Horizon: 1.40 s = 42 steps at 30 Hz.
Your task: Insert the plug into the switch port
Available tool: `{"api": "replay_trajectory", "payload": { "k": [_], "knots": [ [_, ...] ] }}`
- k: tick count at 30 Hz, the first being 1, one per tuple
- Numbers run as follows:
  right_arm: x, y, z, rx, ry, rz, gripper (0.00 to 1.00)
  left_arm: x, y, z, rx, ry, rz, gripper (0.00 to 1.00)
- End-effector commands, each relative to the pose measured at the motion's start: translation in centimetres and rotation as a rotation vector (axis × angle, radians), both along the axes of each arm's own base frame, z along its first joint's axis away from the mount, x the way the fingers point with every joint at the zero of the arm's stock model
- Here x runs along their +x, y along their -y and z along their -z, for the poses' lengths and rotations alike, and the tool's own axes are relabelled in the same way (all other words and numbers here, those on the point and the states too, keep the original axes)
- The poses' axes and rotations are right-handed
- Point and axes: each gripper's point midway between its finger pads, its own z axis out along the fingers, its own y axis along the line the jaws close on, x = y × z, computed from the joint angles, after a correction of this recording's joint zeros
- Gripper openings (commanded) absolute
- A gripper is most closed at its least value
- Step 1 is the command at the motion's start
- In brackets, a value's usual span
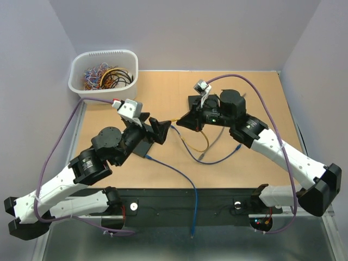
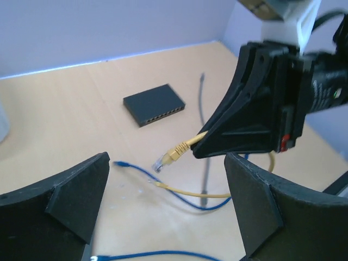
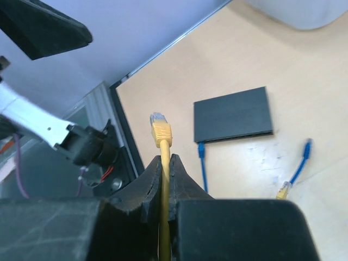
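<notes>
My right gripper [image 1: 182, 122] is shut on the yellow cable just behind its plug [image 3: 160, 129]. It holds the plug above the table, sticking out past the fingertips [image 2: 173, 155]. My left gripper [image 1: 157, 132] is wide open and empty, facing the right gripper, and the plug hangs just beyond its fingers [image 2: 81, 190]. A black switch [image 2: 155, 104] with a row of ports lies on the table beyond the plug. In the right wrist view a black switch [image 3: 232, 114] lies ahead with a blue plug [image 3: 200, 147] at its front edge. I cannot tell whether these are one box.
A white basket [image 1: 103, 70] of spare cables stands at the back left. Blue cables [image 1: 179, 174], a grey cable [image 1: 215, 141] and the yellow cable's loose end [image 2: 157, 184] lie between the arms. A black bar [image 1: 179, 201] runs along the near edge.
</notes>
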Motion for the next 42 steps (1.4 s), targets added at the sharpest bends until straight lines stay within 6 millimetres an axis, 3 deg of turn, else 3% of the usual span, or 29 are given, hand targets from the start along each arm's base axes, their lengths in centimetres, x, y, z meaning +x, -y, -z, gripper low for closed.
{"api": "replay_trajectory", "payload": {
  "k": [1,2,3,6,7,8,9,10,12,14,25,34,42],
  "knots": [
    [1.8,1.5,-2.0,0.02,0.134,0.137,0.0,-0.4,2.2,-5.9,-0.335,-0.058,0.08,0.99],
    [1.7,1.9,-2.6,0.031,0.153,0.151,0.0,0.5,1.7,-6.5,-0.39,-0.062,0.074,0.99],
    [1.8,2.1,-2.7,0.032,0.162,0.164,0.0,-0.4,3.0,-7.7,-0.451,-0.048,0.196,0.99],
    [2.2,3.1,-3.7,0.053,0.203,0.226,0.01,-0.4,3.2,-9.3,-0.651,-0.074,0.394,0.99],
    [2.4,3.5,-4.1,0.06,0.22,0.254,0.0,-0.4,3.6,-9.3,-0.765,-0.17,0.456,0.99],
    [2.5,3.7,-4.4,0.065,0.232,0.263,0.0,0.1,3.9,-7.7,-0.8,-0.229,0.483,0.99],
    [2.5,3.9,-4.7,0.069,0.24,0.269,0.01,0.6,3.1,-8.8,-0.877,-0.209,0.519,0.98],
    [2.6,4.2,-5.0,0.072,0.25,0.286,0.01,1.0,4.3,-7.0,-0.883,-0.302,0.575,0.96],
    [2.6,4.5,-5.5,0.084,0.267,0.297,0.0,1.0,4.6,-6.5,-0.968,-0.364,0.657,0.85],
    [2.7,4.5,-5.6,0.08,0.273,0.306,0.01,2.1,5.7,-4.7,-0.969,-0.439,0.668,0.82],
    [3.4,3.6,-4.9,0.084,0.279,0.294,0.01,4.0,6.1,-3.3,-0.966,-0.455,0.568,0.81],
    [3.5,3.3,-3.9,0.079,0.265,0.28,0.0,4.3,6.3,-3.0,-0.964,-0.464,0.564,0.58],
    [2.0,3.4,-3.8,0.09,0.272,0.23,0.01,5.0,6.5,-2.5,-0.954,-0.478,0.539,0.5]
  ]
}}
